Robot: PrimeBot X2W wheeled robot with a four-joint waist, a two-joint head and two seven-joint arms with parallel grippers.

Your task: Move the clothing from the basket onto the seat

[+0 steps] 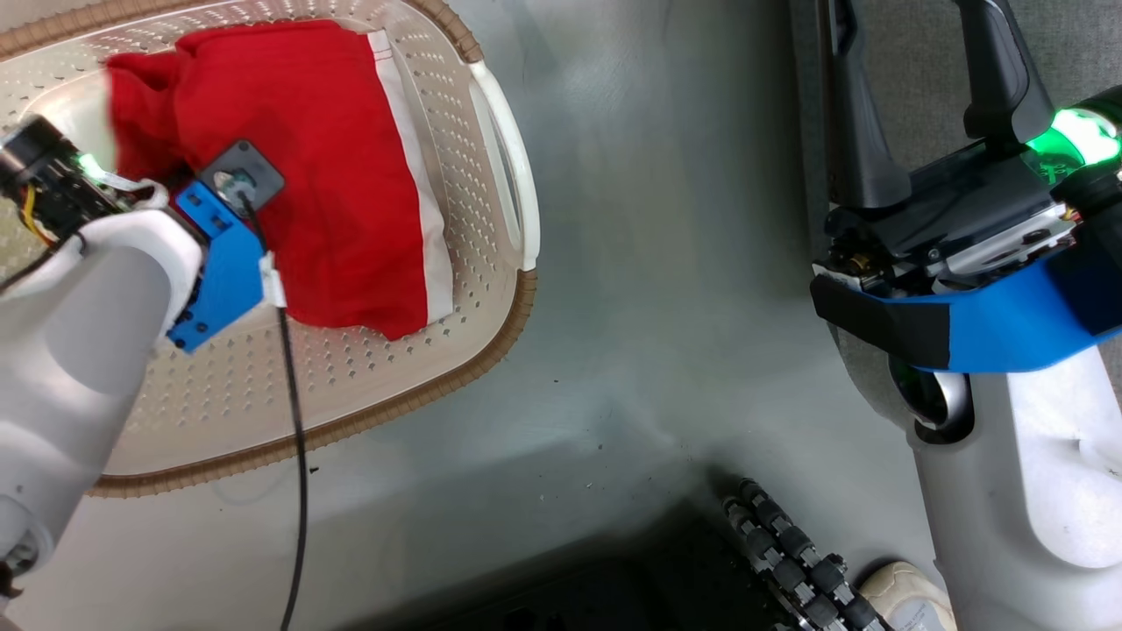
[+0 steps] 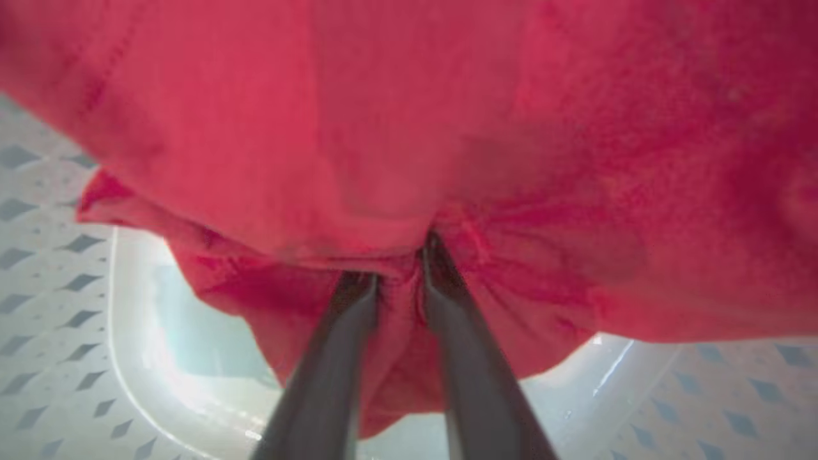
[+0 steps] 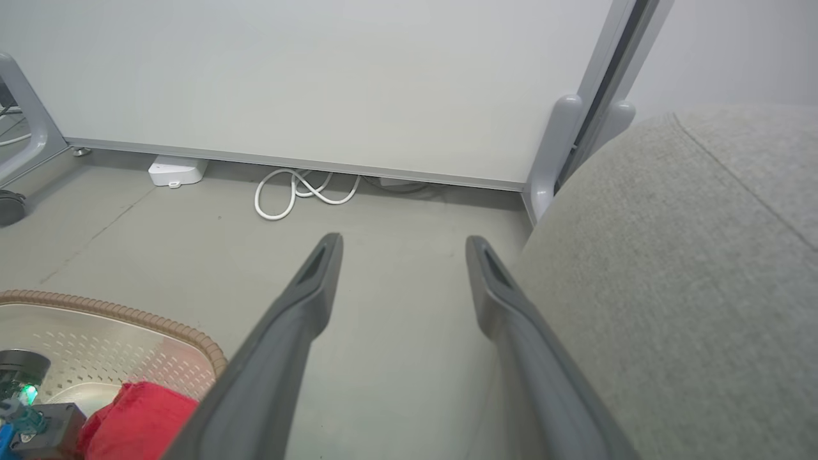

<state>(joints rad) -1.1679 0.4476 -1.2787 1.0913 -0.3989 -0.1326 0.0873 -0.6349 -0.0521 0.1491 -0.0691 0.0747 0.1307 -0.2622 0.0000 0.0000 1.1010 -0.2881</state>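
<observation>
While the clothing (image 1: 333,175) lies bunched in the basket (image 1: 351,386), red with white trim along one edge, it sits toward the white-handle end on the perforated bottom. Left claw (image 2: 397,259) is sunk into the pile: fingers narrow, a fold of red cloth pinched between the tips, fabric draped over them. Right claw (image 3: 402,248) hangs over the floor (image 3: 396,358), fingers spread wide, just beside the grey seat (image 3: 671,287) and well apart from the basket
</observation>
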